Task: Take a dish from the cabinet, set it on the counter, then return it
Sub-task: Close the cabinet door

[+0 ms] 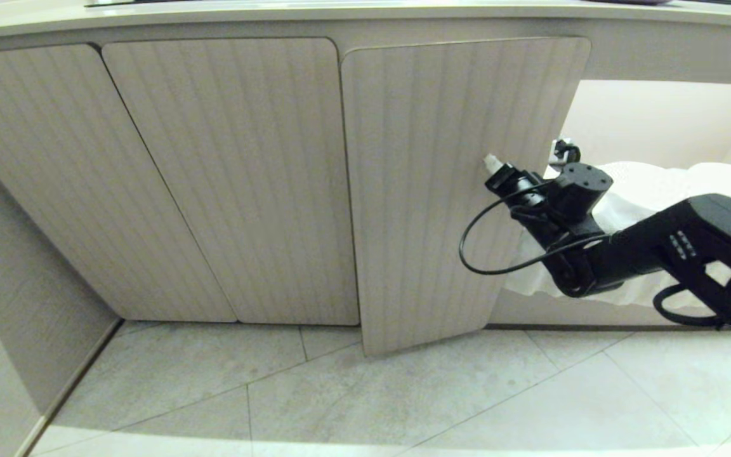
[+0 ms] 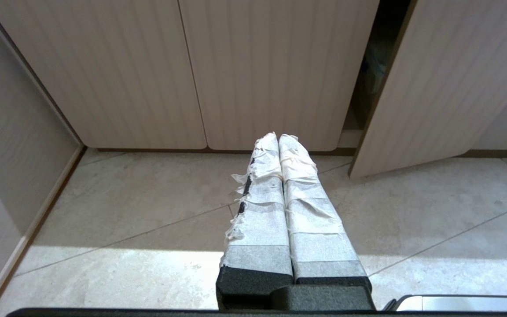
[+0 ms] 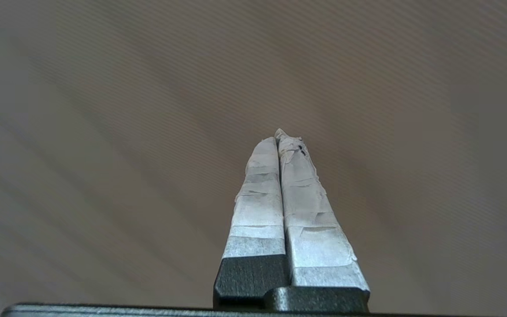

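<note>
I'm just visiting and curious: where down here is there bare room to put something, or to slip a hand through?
The tiled floor before the closed doors is bare. The gap behind the ajar cabinet door is tight. The white niche right of it has bare room above the white-covered things low down; the right gripper, jaws shut, is at the door's face.

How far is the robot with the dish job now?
No dish shows on the counter. The cabinet door stands ajar. In hand: the right gripper, shut and empty, is at that door's face. The left gripper hangs shut over the floor. Whether closing or opening, I cannot tell.
</note>
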Tool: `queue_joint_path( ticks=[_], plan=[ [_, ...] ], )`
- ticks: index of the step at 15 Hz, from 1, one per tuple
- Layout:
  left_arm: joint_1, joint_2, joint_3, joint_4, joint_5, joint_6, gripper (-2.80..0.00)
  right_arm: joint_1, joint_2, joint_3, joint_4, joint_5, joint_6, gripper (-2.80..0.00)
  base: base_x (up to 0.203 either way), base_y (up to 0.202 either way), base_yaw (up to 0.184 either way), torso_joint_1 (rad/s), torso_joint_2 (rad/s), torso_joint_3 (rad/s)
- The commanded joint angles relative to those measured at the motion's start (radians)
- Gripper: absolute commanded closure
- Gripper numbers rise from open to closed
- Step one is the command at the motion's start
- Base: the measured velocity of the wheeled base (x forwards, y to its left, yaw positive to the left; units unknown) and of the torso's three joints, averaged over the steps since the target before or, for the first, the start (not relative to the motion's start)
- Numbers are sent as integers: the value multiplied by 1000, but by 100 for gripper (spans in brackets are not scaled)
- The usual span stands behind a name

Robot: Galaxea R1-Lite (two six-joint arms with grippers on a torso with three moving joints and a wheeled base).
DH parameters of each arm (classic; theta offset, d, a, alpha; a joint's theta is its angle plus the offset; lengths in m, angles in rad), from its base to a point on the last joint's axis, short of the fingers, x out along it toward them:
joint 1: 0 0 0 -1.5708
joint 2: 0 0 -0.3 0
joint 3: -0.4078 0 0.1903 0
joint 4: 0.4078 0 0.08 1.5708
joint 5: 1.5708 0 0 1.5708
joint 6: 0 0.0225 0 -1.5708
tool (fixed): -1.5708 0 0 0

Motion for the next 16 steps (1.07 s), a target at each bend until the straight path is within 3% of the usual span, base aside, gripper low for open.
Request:
queue_joint_path(
  ticks=[1, 6, 16],
  plan=[
    [0, 0, 0, 0, 0, 1, 0, -1, 19, 12, -17, -27, 1, 0, 0, 0, 0, 0, 0, 0],
    [0, 0, 0, 0, 0, 0, 0, -1, -41, 175, -71, -38, -55, 0, 0, 0, 0, 0, 0, 0],
    [0, 0, 0, 0, 0, 1, 0, -3, -442, 631, -107, -36, -163, 0, 0, 0, 0, 0, 0, 0]
  ],
)
